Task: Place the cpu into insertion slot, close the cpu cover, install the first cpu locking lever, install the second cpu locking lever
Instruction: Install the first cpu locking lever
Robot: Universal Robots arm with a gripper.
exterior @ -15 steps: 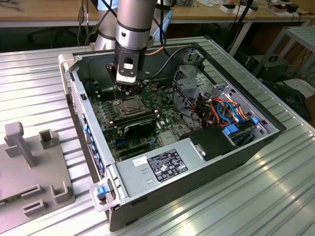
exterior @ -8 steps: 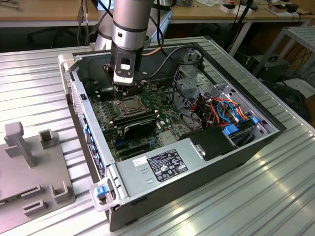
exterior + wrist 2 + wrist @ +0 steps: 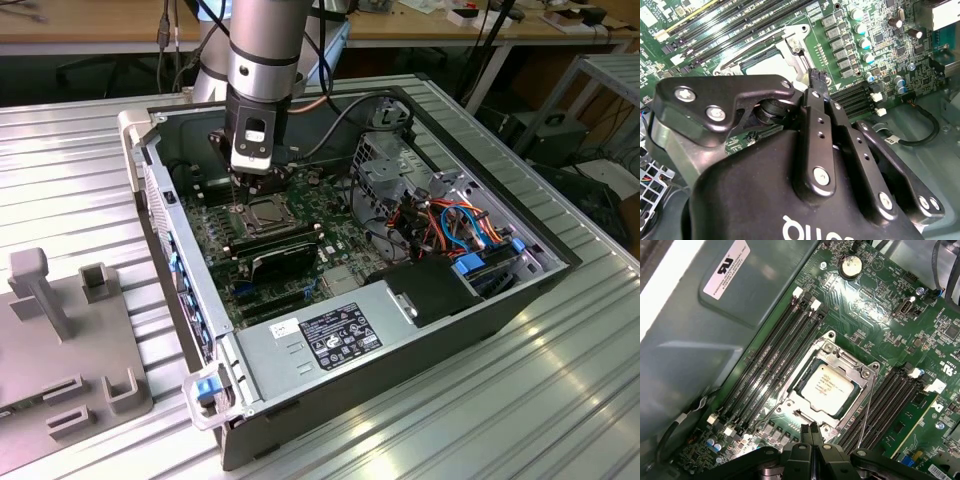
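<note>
Cpu [image 3: 829, 386] sits in the insertion slot [image 3: 790, 407] with the cpu cover [image 3: 842, 357] lowered; one locking lever [image 3: 867, 410] looks unlatched, we judge. Gripper [image 3: 811, 432], fingers pressed together and empty, hovers at the slot's ten o'clock edge in the exterior view.

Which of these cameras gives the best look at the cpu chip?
The first wrist view: the cpu lies in plain sight, its pale top facing the camera. In the exterior view it is a small square just by the hand. In the second wrist view the hand hides most of it.
</note>
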